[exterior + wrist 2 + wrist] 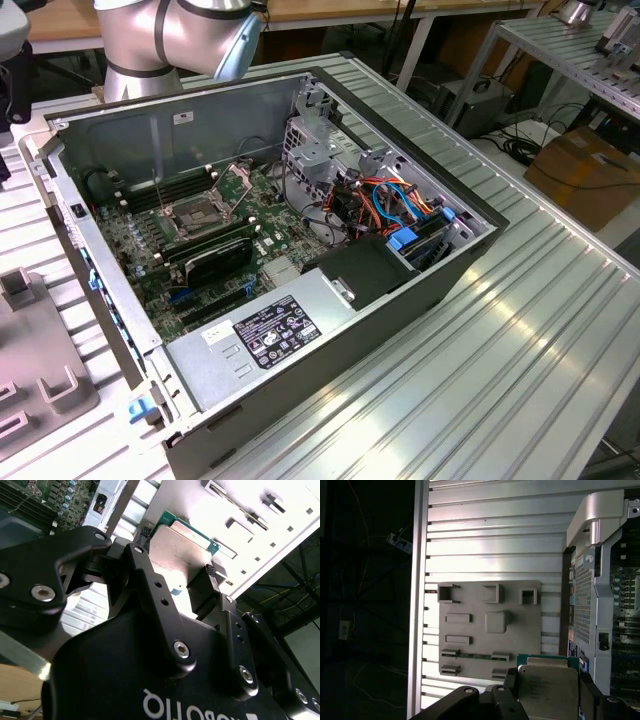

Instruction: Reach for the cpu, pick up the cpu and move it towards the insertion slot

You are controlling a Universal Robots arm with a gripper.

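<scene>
The cpu (pixel 547 687) is clamped in the gripper (pixel 176 555). In both wrist views its pale metal face with a green border sits between the two black fingers (pixel 209 575), which press on two opposite edges. Being square, it has no long axis to speak of, and its flat face is turned toward the wrist cameras.

Behind it in the first wrist view lies the grey fixture plate (pixel 470 600) with its moulded pockets, resting on the slatted table (pixel 495 545). The chip looks to be raised clear of that plate. Just beside the plate stands the wall of the open computer case (pixel 592 580).

In the exterior view the same plate (pixel 40 340) lies at the exterior view's left, and the case (pixel 400 320) is to its right. The insertion slot (pixel 200 212), with its shiny frame and dark centre, sits on the board in the far left part of the case. So the chip is outside the case, and the slot lies over the case wall, toward the exterior view's right.
</scene>
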